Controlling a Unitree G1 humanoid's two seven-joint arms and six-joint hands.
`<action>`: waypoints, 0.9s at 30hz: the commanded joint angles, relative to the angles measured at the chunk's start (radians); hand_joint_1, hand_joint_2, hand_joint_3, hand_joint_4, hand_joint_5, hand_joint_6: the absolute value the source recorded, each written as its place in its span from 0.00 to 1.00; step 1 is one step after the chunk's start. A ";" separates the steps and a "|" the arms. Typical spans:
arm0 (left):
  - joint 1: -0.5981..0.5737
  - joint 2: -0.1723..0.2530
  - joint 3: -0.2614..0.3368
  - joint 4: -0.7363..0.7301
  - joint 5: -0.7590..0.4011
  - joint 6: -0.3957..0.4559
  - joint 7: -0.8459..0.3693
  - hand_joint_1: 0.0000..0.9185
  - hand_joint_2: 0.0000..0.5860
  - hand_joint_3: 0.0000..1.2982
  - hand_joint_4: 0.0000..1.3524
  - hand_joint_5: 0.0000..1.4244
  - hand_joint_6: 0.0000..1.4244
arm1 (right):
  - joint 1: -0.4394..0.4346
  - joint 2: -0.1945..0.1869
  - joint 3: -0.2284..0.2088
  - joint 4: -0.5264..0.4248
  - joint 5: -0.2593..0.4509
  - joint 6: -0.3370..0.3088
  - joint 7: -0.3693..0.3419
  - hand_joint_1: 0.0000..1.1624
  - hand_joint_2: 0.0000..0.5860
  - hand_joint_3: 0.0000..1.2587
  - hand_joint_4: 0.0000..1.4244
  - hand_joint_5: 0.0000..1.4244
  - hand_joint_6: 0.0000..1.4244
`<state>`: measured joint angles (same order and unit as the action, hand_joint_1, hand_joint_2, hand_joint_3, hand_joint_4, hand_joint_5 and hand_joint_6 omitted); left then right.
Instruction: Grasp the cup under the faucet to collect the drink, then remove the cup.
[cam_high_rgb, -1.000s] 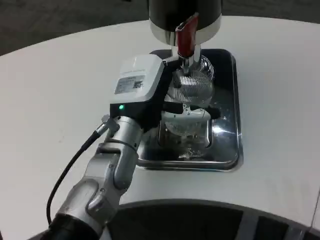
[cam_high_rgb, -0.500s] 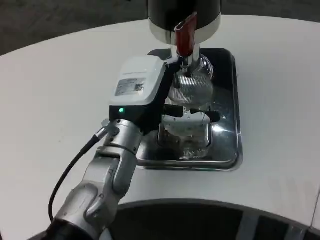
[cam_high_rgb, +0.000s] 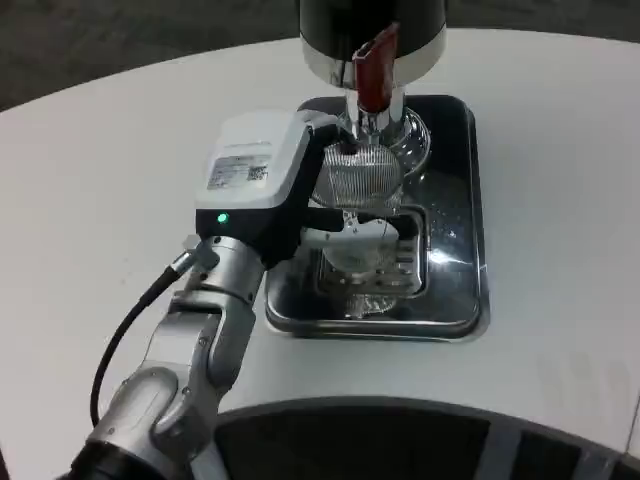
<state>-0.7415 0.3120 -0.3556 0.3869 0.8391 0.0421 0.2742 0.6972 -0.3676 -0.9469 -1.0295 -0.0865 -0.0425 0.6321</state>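
left robot hand (cam_high_rgb: 262, 180) and cup (cam_high_rgb: 362, 215) shifted left

Hidden and cropped parts, head view.
My left hand (cam_high_rgb: 262, 180) covers the cup's (cam_high_rgb: 362, 195) left side; the dispenser (cam_high_rgb: 370, 35) is cropped at top.

Bright even light, tray (cam_high_rgb: 470, 250) glare, slightly soft

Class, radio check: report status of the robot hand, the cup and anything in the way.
Left robot hand releases clear ribbed cup over the metal drip tray. Cup sits under the faucet, red lever above. Nothing blocking.
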 joint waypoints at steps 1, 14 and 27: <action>0.004 0.008 -0.019 0.009 0.011 0.004 -0.022 0.32 0.13 0.38 0.18 0.34 0.68 | 0.014 -0.006 -0.008 -0.002 0.021 -0.011 -0.011 0.40 0.80 0.04 0.00 0.00 0.00; -0.004 0.003 -0.025 -0.002 0.011 -0.011 0.013 0.30 0.16 0.36 0.17 0.36 0.69 | 0.028 -0.010 -0.022 0.012 0.040 -0.013 -0.015 0.40 0.80 0.05 0.00 0.00 0.00; 0.016 0.029 -0.001 -0.049 0.015 -0.004 0.042 0.24 0.10 0.24 0.09 0.28 0.57 | 0.017 -0.019 0.010 0.016 0.032 0.003 -0.021 0.40 0.80 0.05 0.00 0.00 0.00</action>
<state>-0.7427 0.3192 -0.3672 0.3535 0.8390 0.0385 0.2990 0.7103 -0.3850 -0.9420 -1.0189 -0.0539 -0.0419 0.6257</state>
